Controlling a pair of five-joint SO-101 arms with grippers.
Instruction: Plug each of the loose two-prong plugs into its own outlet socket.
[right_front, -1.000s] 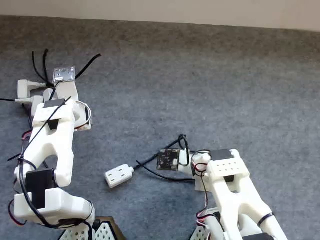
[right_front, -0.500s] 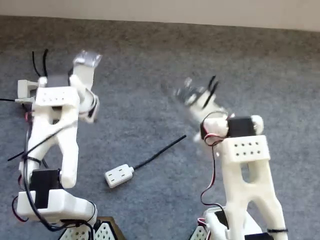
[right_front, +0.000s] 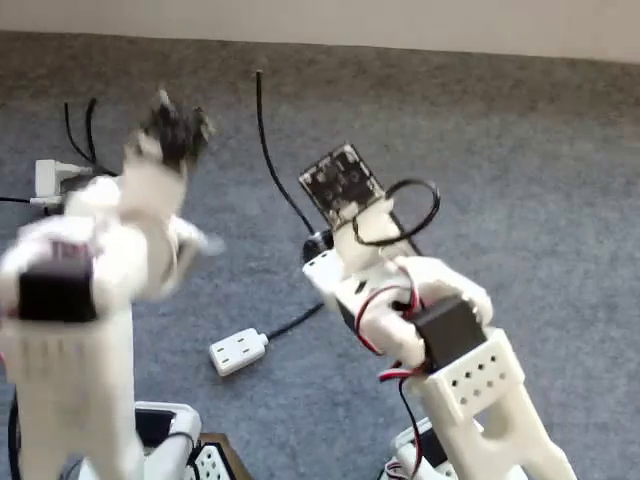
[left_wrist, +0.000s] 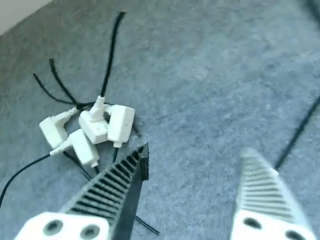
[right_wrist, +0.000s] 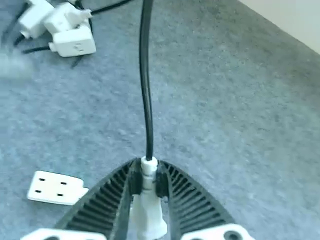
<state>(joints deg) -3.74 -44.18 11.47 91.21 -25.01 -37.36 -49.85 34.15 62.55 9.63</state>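
Note:
My right gripper (right_wrist: 146, 167) is shut on a white two-prong plug (right_wrist: 146, 210) whose black cable (right_wrist: 145, 75) runs straight out ahead of it. In the high view that cable (right_front: 272, 160) points toward the far side from the raised right arm (right_front: 440, 340). A white outlet socket (right_front: 238, 352) lies on the carpet near the front, between the arms, seen also as the outlet socket (right_wrist: 54, 187) below the right gripper. My left gripper (left_wrist: 195, 152) hangs open and empty above a cluster of white plugs (left_wrist: 95, 130) with black cords.
Grey carpet (right_front: 520, 160) covers the whole work area. The cluster of white plugs (right_front: 55, 180) sits at the far left with thin black cords (right_front: 80, 125) spreading behind it. The raised left arm (right_front: 70, 300) stands over the front left. The right half is open carpet.
Both arms have risen from low over the carpet. The right gripper has lifted the plug and its black cable, which now points away. The left arm swung up and forward.

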